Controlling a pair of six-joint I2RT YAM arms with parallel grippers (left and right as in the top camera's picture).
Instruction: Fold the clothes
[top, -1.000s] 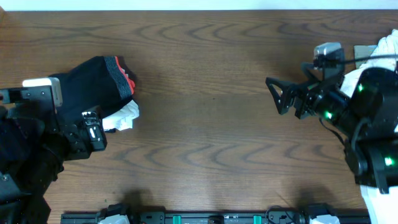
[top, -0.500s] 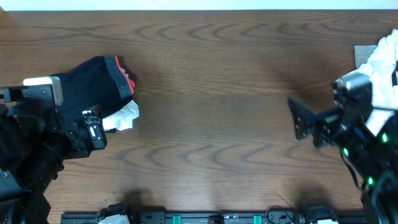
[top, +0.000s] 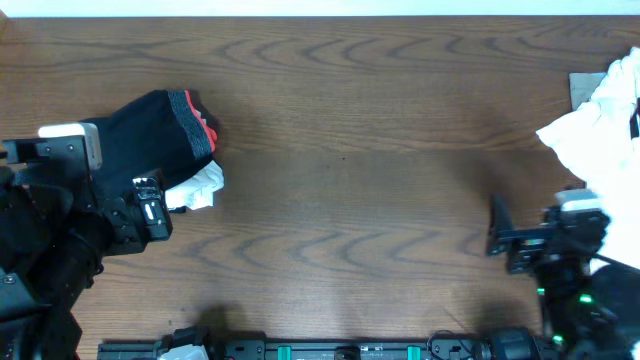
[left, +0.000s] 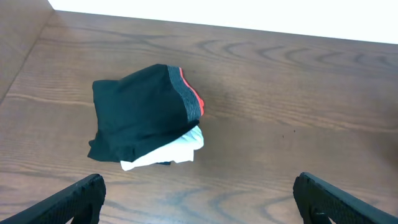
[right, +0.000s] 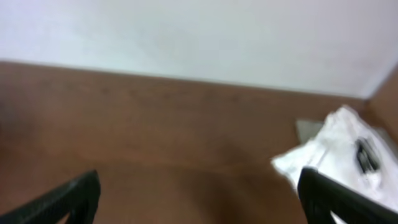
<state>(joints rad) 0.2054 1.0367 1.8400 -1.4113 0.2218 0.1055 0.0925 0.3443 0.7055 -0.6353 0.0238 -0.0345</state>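
A folded black garment with a grey-and-red waistband (top: 155, 135) lies at the table's left, on top of a white garment (top: 200, 188). In the left wrist view the same black bundle (left: 140, 109) and white cloth (left: 171, 152) sit ahead of my left gripper (left: 199, 190), which is open and empty with bare wood between its fingers. A crumpled white pile of clothes (top: 598, 135) lies at the far right. My right gripper (right: 199, 193) is open and empty, hovering near the front right, and the white pile (right: 342, 149) is off to its right.
A grey pad (top: 584, 85) peeks out from under the white pile at the back right. The right arm's body (top: 570, 260) fills the front right corner. The left arm (top: 60, 220) covers the front left. A black rail (top: 340, 350) runs along the front edge.
The right arm has pulled back from beside the white pile toward the front edge, uncovering that pile. The left arm and the folded bundle have not moved.
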